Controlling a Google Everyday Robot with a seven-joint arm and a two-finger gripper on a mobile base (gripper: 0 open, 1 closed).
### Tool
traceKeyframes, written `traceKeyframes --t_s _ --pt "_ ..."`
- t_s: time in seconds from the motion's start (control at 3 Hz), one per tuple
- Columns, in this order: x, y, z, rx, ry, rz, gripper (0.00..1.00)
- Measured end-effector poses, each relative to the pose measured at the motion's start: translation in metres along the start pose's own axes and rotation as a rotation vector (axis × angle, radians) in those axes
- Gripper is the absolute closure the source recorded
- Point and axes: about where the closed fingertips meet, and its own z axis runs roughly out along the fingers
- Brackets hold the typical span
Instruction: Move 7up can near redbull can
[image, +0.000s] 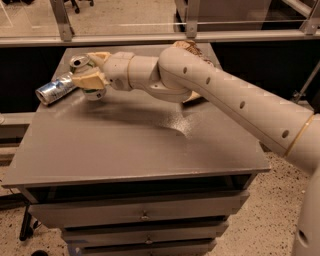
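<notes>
The 7up can sits at the far left of the grey surface, its silver top showing between the jaws, which pinch it from both sides; just beside it the redbull can lies on its side near the left edge, and whether the two touch is unclear. The gripper reaches in from the right on a cream arm; behind the arm sits a brown object, mostly hidden.

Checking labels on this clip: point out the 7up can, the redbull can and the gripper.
7up can (79, 62), camera view, silver top.
redbull can (54, 90), camera view, mid-body.
gripper (84, 68), camera view, between fingertips, back left of table (150, 155).
</notes>
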Motion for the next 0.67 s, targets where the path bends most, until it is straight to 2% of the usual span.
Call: traceKeyframes --t_s 0.67 --pt "0.015 -0.022 0.033 0.032 -0.04 0.059 1.0"
